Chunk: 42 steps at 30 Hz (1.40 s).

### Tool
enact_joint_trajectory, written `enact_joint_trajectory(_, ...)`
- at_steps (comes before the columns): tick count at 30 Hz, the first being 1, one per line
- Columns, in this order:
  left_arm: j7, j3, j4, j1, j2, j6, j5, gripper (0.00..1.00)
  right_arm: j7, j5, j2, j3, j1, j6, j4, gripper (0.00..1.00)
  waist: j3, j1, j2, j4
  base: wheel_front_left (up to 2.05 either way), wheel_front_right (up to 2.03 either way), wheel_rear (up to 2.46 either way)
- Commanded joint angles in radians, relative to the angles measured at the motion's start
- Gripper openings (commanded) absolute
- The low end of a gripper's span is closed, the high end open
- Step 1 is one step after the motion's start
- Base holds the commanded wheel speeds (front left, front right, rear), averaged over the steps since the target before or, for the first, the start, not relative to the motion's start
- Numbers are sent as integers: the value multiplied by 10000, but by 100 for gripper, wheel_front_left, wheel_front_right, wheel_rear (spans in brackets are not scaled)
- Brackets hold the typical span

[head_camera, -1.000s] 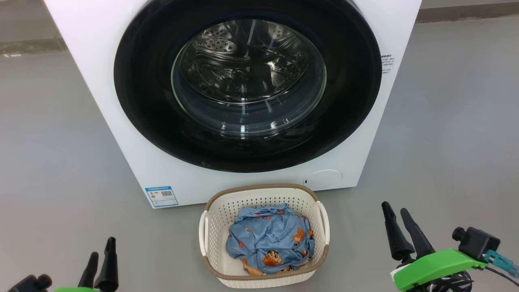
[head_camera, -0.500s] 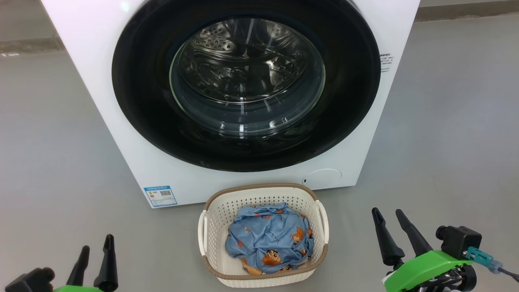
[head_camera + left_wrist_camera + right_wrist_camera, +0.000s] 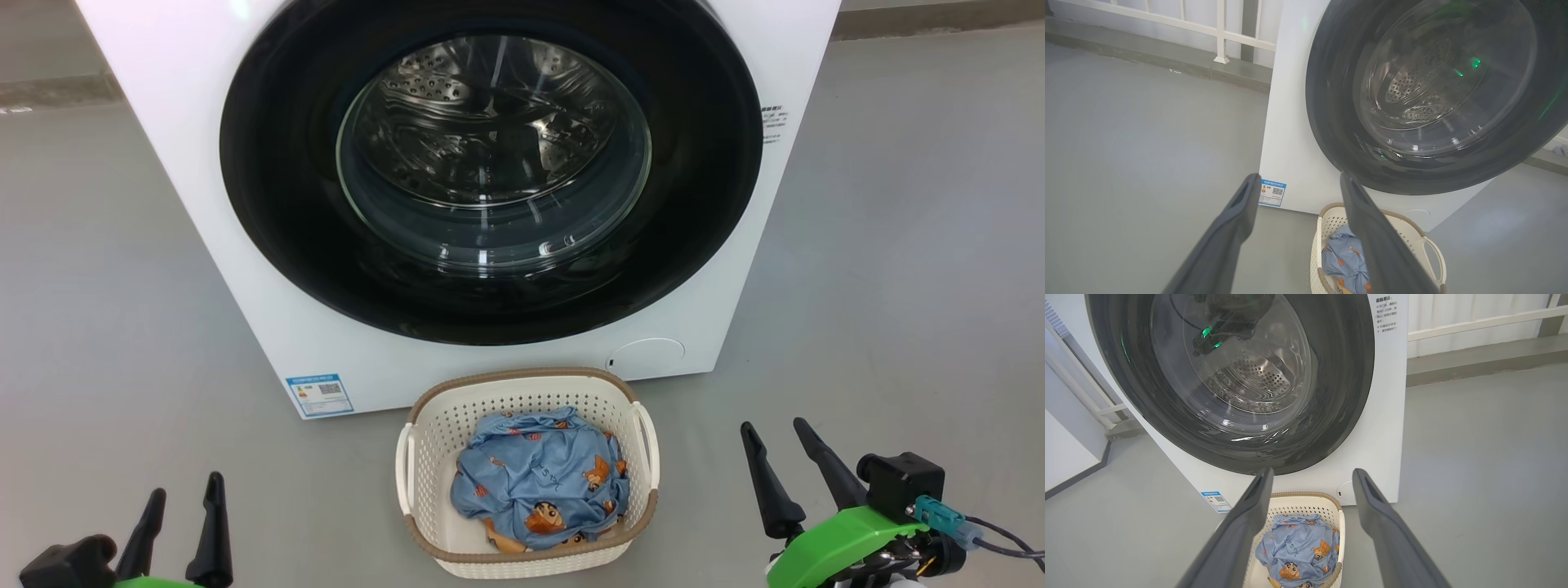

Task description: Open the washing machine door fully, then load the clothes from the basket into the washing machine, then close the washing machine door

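The left pincer is still spread wide open, the right pincer too; both hold nothing. The clothes lie in the basket, before the closed washing machine door.

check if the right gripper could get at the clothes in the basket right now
Probably yes. The right gripper is open and holds nothing, the clothes lie uncovered in the open-topped basket, and only bare floor lies between them. It would need to come over the basket's rim.
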Motion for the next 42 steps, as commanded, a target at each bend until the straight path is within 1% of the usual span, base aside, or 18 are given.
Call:
enact_joint_trajectory(1, -158, 337, -209, -313, 324, -20, 318, 100, -160, -323, -13, 231, -376, -9, -205, 100, 0, 0, -1, -8, 0, 0, 0)
enact_joint_trajectory(8, -364, 442, -307, -283, 359, -22, 1162, 100, -364, -999, 30, 72, -369, -10, -89, 100, -4, 0, -1, -40, 0, 0, 0)
enact_joint_trajectory(17, -628, 503, -318, -272, 461, -25, 2202, 100, -627, -2413, 64, -87, -401, -10, -31, 100, -7, 0, -1, -83, 0, 0, 0)
enact_joint_trajectory(27, -894, 558, -352, -227, 520, -27, 3192, 100, -890, -3302, 75, -257, -471, -11, 56, 100, -49, 0, -1, -105, 0, 0, 0)
enact_joint_trajectory(42, -897, 603, -318, -223, 517, -27, 3128, 100, -893, -3023, 79, -365, -450, -11, 92, 100, -49, 0, -1, -77, 0, 0, 0)
